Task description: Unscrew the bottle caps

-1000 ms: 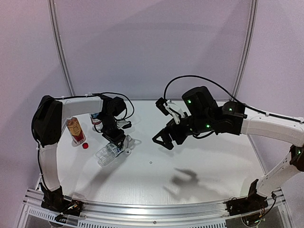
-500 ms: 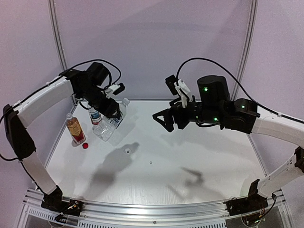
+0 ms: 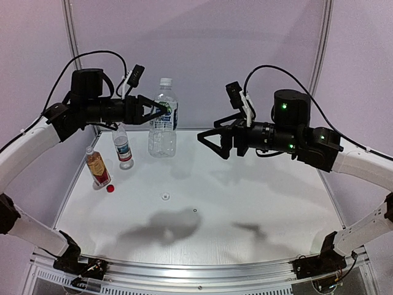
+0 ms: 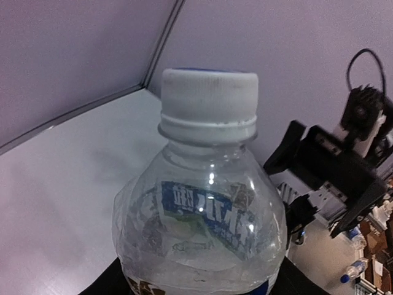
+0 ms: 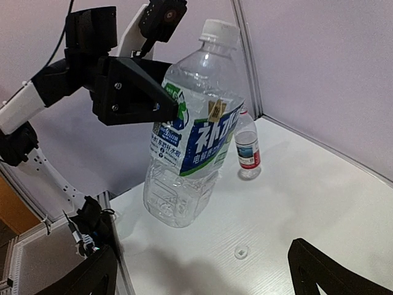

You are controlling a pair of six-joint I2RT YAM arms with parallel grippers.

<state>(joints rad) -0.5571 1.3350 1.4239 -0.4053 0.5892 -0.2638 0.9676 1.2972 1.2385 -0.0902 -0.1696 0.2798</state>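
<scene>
Our left jaws are shut around the middle of the big clear bottle (image 3: 163, 126) with the green and blue label. They hold it up straight near the back of the desk (image 3: 258, 196), and it looks lifted off the top. Its white cap (image 3: 165, 82) is on. Our right jaws are open wide and point at the bottle from the side, well apart from it. To do this step well, we think the right jaws should come in level with the cap, close on its sides only, and turn it. The left jaws must stop the bottle from spinning or tipping. Too hard a squeeze may bend the soft bottle. The desk is white and smooth. On its left side are a small bottle (image 3: 123, 147) and a brown bottle (image 3: 97, 168). A red cap (image 3: 110, 188) and a loose white cap (image 3: 164, 196) lie nearby. Pale purple walls (image 3: 202, 55) stand behind.
</scene>
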